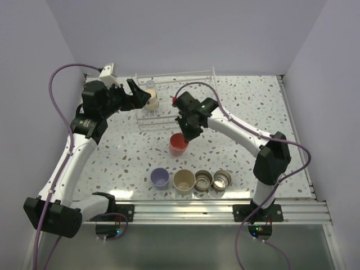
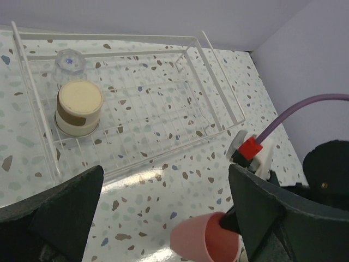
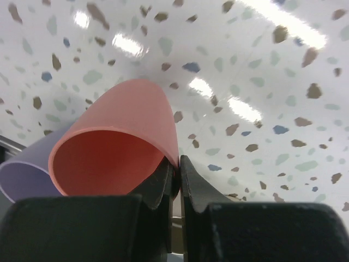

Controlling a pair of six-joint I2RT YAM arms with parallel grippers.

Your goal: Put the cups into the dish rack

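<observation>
- Cups, seven in all. Two are already in the dish rack [image 2: 163, 98]: a cream cup with a brown band [image 2: 79, 108], mouth down, and a tiny clear cup [image 2: 68, 60] just behind it. Both sit just beyond the fingers of the left gripper [image 1: 136, 93].
- The left gripper's fingers are spread wide and hold nothing. They hang over the rack's near left edge.
- The right gripper [image 3: 174, 173] pinches the coral-red cup [image 3: 117, 136] by its rim, one finger inside the wall and one outside. The cup is tilted. Whether it is clear of the table [image 1: 253, 101] cannot be told.
- Five cups are left to load. The pinched cup is just short of the rack's near wall. Four more wait in a row behind the right fingers, toward the arm bases: a lavender cup [image 1: 160, 178], a beige cup [image 1: 184, 180], a steel cup [image 1: 203, 181] and a second steel cup [image 1: 222, 180].
- In the way, as I judge it, is the rack's near wall, between the pinched cup and the rack floor — the cup must go over it. The left gripper crowds the rack's left end, but the rest of the rack floor is bare.
</observation>
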